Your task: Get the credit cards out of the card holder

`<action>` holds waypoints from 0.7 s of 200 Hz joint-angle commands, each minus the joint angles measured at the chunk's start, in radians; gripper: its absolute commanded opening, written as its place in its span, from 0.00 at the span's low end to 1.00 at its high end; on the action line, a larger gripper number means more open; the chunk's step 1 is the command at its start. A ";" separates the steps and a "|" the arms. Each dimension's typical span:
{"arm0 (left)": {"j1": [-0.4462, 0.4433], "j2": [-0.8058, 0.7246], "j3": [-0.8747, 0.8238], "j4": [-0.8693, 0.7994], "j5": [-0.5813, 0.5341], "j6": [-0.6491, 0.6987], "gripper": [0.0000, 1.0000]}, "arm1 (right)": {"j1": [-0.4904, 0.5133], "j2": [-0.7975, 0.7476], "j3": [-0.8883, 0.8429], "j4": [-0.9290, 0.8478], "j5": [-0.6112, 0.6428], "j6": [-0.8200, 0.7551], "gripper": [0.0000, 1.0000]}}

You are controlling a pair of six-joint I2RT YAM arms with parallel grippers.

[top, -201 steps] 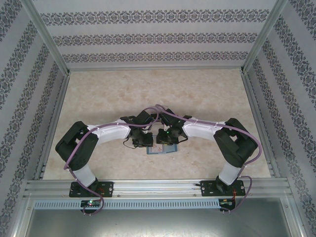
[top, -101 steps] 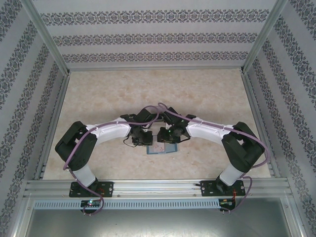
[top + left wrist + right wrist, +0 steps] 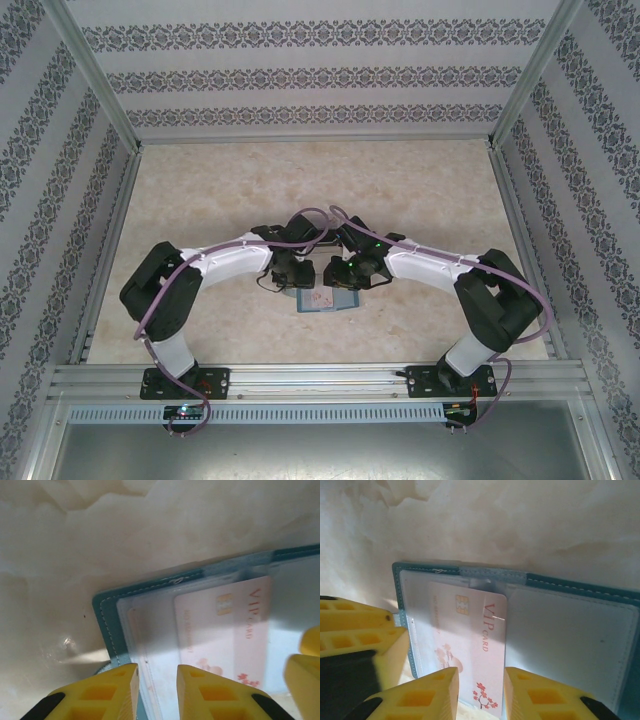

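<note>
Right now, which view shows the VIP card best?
The right wrist view: the card is close and sharp, its print readable. The left wrist view shows it hazy behind a clear sleeve. The top view gives a tiny pale patch on the holder.

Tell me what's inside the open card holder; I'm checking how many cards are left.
Inside the card holder one pale pink VIP card shows through a clear sleeve. Anything beneath that card is covered, so the count is uncertain.

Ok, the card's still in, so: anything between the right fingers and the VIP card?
Nothing solid. The pale pink VIP card lies in the open teal card holder, its near end between the right yellow fingers. The holder's clear plastic sleeve seems to cover part of it.
</note>
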State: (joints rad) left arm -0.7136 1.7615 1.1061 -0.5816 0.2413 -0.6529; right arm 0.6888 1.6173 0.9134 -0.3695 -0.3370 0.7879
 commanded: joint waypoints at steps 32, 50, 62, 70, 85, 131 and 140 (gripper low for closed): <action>-0.015 0.040 -0.008 -0.068 -0.058 0.037 0.27 | -0.013 0.056 -0.007 0.052 -0.049 0.004 0.29; -0.015 0.047 -0.012 -0.080 -0.072 0.040 0.27 | -0.014 0.065 -0.006 0.043 -0.034 -0.006 0.29; -0.015 0.049 -0.012 -0.089 -0.082 0.042 0.27 | -0.015 0.064 -0.005 0.030 -0.020 -0.015 0.29; -0.015 0.050 -0.011 -0.093 -0.086 0.043 0.27 | -0.015 0.065 -0.005 0.024 -0.011 -0.020 0.29; -0.015 0.050 -0.012 -0.096 -0.087 0.045 0.27 | -0.017 0.071 -0.008 0.020 -0.005 -0.032 0.29; -0.017 0.054 -0.009 -0.098 -0.084 0.048 0.26 | -0.020 0.080 -0.031 0.088 -0.057 -0.040 0.29; -0.017 0.056 -0.007 -0.099 -0.083 0.049 0.26 | -0.020 0.084 -0.034 0.093 -0.057 -0.039 0.29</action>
State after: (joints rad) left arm -0.7147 1.7916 1.1057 -0.6064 0.2035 -0.6281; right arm 0.6823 1.6810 0.8997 -0.3096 -0.3687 0.7696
